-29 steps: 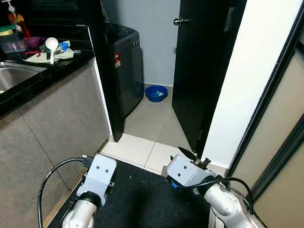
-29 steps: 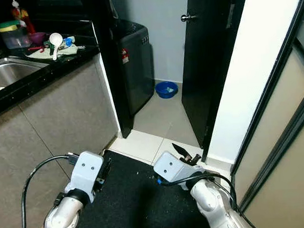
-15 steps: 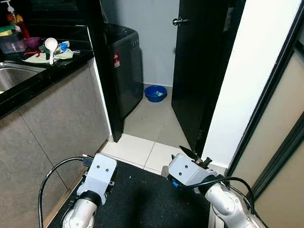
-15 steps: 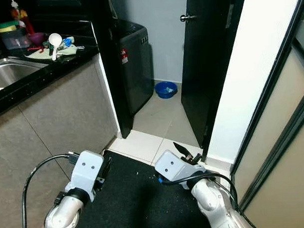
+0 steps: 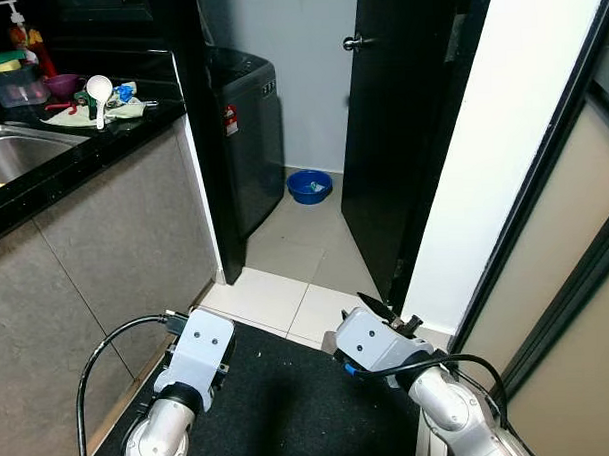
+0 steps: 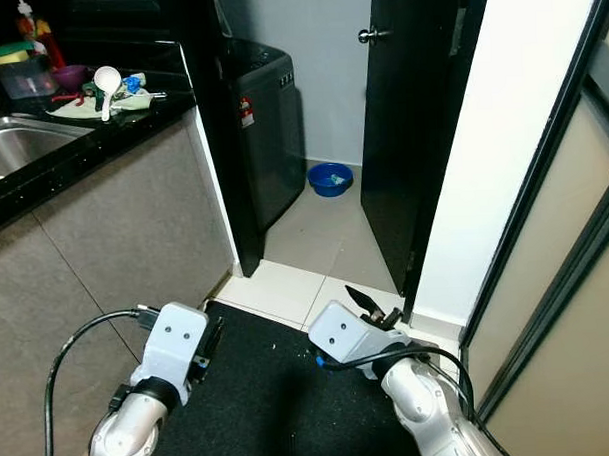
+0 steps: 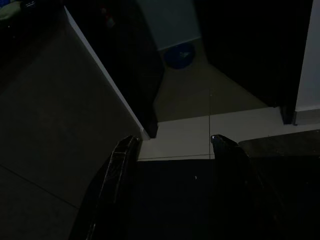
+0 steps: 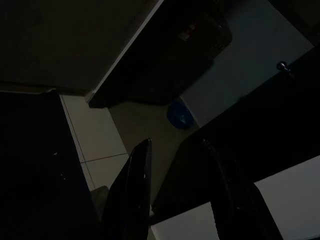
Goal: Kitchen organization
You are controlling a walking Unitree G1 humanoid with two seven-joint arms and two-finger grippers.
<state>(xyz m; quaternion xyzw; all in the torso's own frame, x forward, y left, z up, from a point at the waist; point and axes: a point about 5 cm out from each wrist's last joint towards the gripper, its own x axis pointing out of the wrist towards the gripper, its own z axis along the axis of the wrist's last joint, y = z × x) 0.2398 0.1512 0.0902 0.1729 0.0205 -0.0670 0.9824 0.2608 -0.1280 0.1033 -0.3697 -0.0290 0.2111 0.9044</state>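
From the head camera, both arms hang low over a black floor mat [image 5: 281, 409]. The left gripper [image 5: 221, 359] is down beside the grey cabinet front [image 5: 115, 245], and you can't really make out its fingers from up here. The right gripper [image 5: 386, 312] sits near the mat's far edge, by the foot of the black door [image 5: 401, 135], its short black tips poking out with nothing in them.

Up on the black countertop [image 5: 92, 145] is the kitchen clutter: a white ladle [image 5: 99, 91] lying on a cloth [image 5: 120, 110], a purple bowl [image 5: 63, 83] behind it, and a clear container with a green lid [image 5: 17, 80] next to a red soap bottle [image 5: 23, 33]. A steel sink [image 5: 17, 153] sits in the counter closer to the robot. All of it is well apart from both grippers.

Past the counter's end stands a dark washing machine [image 5: 243, 130], and a blue basin [image 5: 311, 186] sits on the pale tile floor [image 5: 295, 248] beyond it.

Left wrist view is dim, but the two black fingers [image 7: 116, 175] are spread apart and empty, over the mat's edge and the tiles, with the blue basin faintly visible ahead.

Right wrist view is darker still: its fingers [image 8: 137, 185] are also parted, gripping nothing, with the basin and the door's knob [image 8: 284, 66] just readable.
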